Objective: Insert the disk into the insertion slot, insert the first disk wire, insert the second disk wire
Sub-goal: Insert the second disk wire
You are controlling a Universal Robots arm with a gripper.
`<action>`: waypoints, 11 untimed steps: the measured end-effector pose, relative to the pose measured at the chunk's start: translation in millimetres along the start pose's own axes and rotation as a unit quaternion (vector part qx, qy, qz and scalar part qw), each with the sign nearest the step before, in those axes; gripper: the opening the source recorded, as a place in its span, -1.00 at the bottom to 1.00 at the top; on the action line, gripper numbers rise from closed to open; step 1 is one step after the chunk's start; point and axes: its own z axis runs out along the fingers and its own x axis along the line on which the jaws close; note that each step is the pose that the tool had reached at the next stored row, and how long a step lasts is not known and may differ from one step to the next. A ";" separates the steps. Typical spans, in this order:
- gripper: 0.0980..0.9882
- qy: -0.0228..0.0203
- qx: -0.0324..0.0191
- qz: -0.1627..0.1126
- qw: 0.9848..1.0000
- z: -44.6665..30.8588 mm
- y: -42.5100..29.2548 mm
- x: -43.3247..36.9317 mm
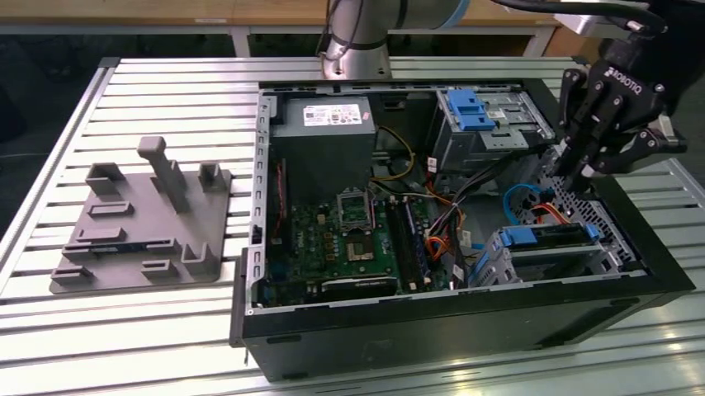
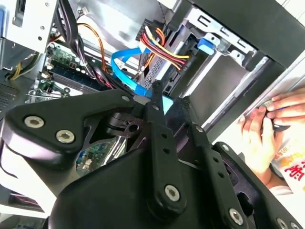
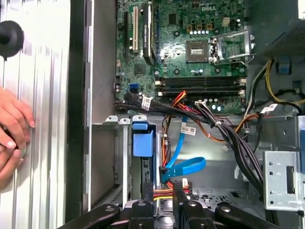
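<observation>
Atop slatted table [image 1: 165,91], case [image 1: 441,322] with disk [image 1: 547,236]

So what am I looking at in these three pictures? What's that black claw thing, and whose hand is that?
This is one robot arm working inside an open computer case, which lies on a slatted metal table. The exterior view comes from a camera standing off the arm. Both wrist views come from cameras riding on the arm, looking past its black gripper, the "claw".

At the exterior view's left, a grey holder plate lies beside the case. The disk, in its blue frame, already sits in the small metal cage, the insertion slot. A red-and-yellow wire bundle lies close by. The gripper is above the wires, part open and empty.

The hand belongs to a person and rests on the table beside the case.
</observation>
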 end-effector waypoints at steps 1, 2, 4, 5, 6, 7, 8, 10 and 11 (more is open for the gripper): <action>-0.54 0.001 0.001 -0.005 1.000 1.1 -0.1 -0.4; -0.54 0.002 0.001 -0.011 1.000 2.0 0.0 -0.6; -0.54 0.005 0.003 -0.021 1.000 3.5 -0.1 -0.9; -0.54 0.008 0.004 -0.022 1.000 3.9 0.3 -1.1; -0.54 0.011 0.006 -0.022 1.000 4.3 1.0 -1.2; -0.54 0.013 0.009 -0.022 1.000 4.8 2.3 -1.5; -0.54 0.015 0.013 -0.021 1.000 5.4 4.3 -1.7; -0.54 0.017 0.021 -0.020 0.999 6.6 8.1 -2.2; -0.54 0.018 0.024 -0.019 0.999 7.3 10.1 -2.5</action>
